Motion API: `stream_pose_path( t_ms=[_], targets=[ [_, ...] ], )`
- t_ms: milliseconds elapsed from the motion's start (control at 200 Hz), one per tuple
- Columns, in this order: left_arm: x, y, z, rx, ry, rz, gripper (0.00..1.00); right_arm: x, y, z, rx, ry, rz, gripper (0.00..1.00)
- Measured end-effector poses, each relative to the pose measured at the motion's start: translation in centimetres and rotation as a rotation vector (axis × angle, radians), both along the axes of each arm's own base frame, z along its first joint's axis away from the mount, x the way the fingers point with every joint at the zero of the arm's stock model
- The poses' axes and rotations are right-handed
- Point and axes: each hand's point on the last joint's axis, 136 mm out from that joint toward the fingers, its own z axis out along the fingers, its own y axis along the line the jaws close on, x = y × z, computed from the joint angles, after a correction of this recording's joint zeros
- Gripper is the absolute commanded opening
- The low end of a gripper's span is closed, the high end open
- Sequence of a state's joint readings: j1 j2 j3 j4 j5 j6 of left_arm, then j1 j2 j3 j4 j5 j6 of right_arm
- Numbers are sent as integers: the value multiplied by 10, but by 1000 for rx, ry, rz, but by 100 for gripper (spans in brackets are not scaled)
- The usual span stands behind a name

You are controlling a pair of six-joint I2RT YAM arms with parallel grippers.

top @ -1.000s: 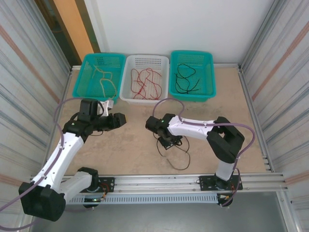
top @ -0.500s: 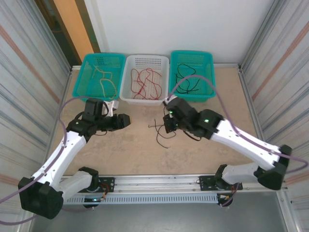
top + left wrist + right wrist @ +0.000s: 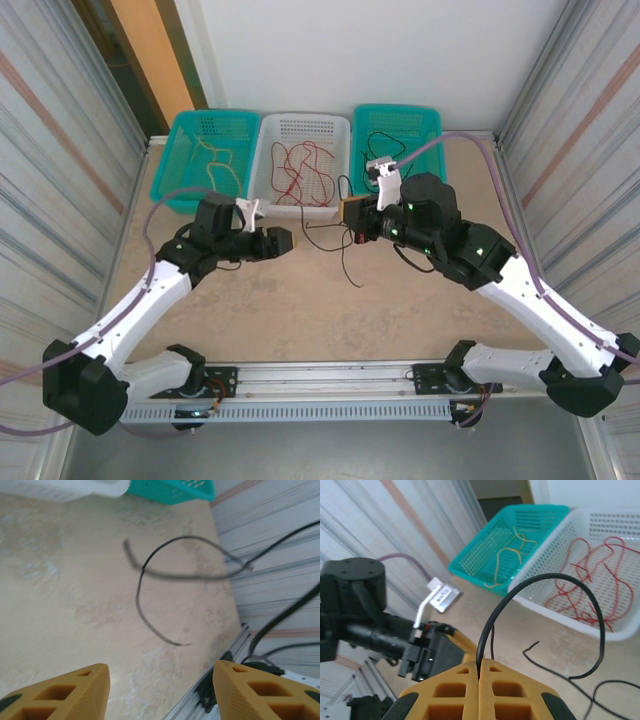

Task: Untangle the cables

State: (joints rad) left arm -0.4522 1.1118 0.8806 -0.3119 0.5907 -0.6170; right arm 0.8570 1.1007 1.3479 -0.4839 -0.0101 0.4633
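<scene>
My right gripper (image 3: 346, 211) hovers in front of the white basket, shut on a black cable (image 3: 345, 262) whose free ends dangle toward the table. In the right wrist view the closed fingertips (image 3: 480, 669) pinch that cable (image 3: 540, 578) as it arcs upward and curls back down. My left gripper (image 3: 286, 240) is open just left of the hanging cable, nothing between its fingers (image 3: 56, 692). In the left wrist view the black cable (image 3: 142, 596) swings blurred ahead. A red cable (image 3: 300, 166) lies in the white basket, a pale yellow cable (image 3: 215, 160) in the left teal basket, and more black cable (image 3: 385, 160) in the right teal basket.
Three baskets line the back edge: left teal basket (image 3: 172, 165), white basket (image 3: 262, 170), right teal basket (image 3: 438, 165). Corrugated metal walls close both sides. A rail (image 3: 340, 375) runs along the near edge. Purple-grey hoses loop over both arms.
My right arm has swung up and back toward the baskets, lifting the black cable off the table. My left arm has reached rightward toward the hanging cable.
</scene>
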Motion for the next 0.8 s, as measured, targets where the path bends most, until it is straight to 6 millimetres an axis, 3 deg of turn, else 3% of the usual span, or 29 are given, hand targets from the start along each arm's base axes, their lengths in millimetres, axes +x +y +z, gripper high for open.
stream_pose_path(
  t_ms=[175, 426, 727, 802],
  targets=[
    [8, -11, 23, -95, -45, -7, 64, -3, 11, 7, 43, 2, 45, 0],
    [17, -20, 31, -169, -32, -4, 65, -11, 21, 19, 97, -14, 100, 0],
    [22, -26, 28, -223, 17, 5, 54, -14, 24, 32, 133, -34, 125, 0],
    [23, -27, 25, -223, 30, 8, 46, -14, 24, 33, 134, -35, 125, 0]
  ],
)
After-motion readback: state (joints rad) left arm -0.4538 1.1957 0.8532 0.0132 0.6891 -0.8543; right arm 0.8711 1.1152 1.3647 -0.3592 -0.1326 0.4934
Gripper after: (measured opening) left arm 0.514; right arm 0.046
